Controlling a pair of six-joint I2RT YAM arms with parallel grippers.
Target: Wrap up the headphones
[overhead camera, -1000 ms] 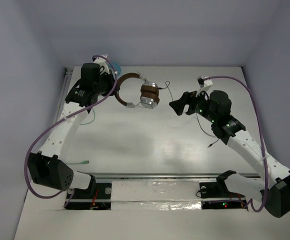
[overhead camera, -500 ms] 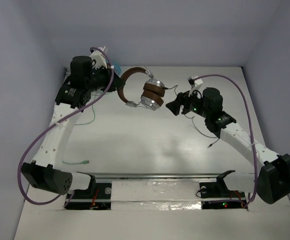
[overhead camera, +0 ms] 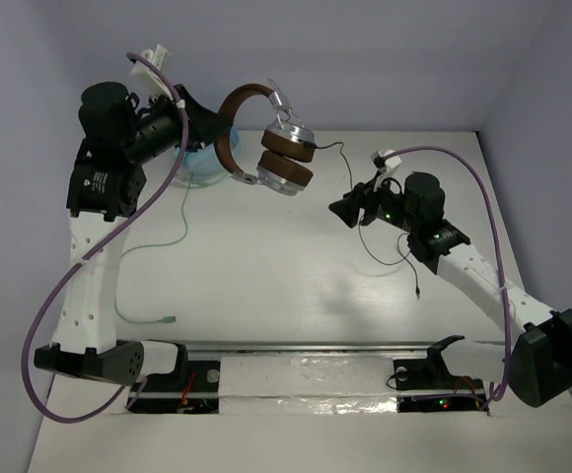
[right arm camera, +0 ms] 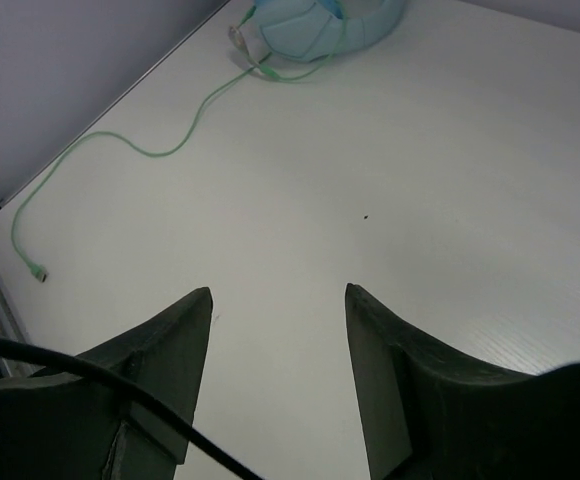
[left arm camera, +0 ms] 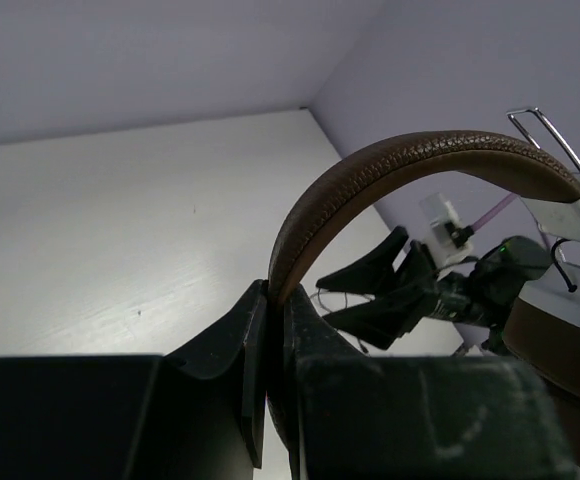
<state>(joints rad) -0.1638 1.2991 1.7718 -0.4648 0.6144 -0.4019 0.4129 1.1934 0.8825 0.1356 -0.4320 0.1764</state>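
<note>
**Get hold of the black cable before you start winding**

The headphones (overhead camera: 266,138) hang in the air above the far left part of the desk (overhead camera: 286,286). Your left gripper (overhead camera: 212,133) carries them, and the two ear cups (overhead camera: 284,163) stick out to the right of the brown headband (left arm camera: 410,165). The left wrist view shows that gripper pinched nearly closed on the middle of the headband, so the hold looks secure.

Your right gripper (overhead camera: 345,210) sits to the right of the ear cups, pointing towards them. Its jaws stand moderately apart with only bare desk between them, so it holds nothing. In the right wrist view the thin black cable (right arm camera: 100,378) crosses low in front of one finger. I cannot tell whether it touches that finger or just passes close by.

Seen from above, the cable (overhead camera: 416,286) leaves the ear cups, loops past the right gripper and trails onto the desk. Catching it is the step in hand:

- Bring the cable fully between the jaws before you close, because it is thin and could slip out sideways.
- Grip close to the ear cups so you have less slack to manage.
- Hold the headband level so the cups don't swing.
- Stay away from the blue headphones (overhead camera: 197,168) and their green cable (overhead camera: 148,246) lying beneath the left arm.
</note>
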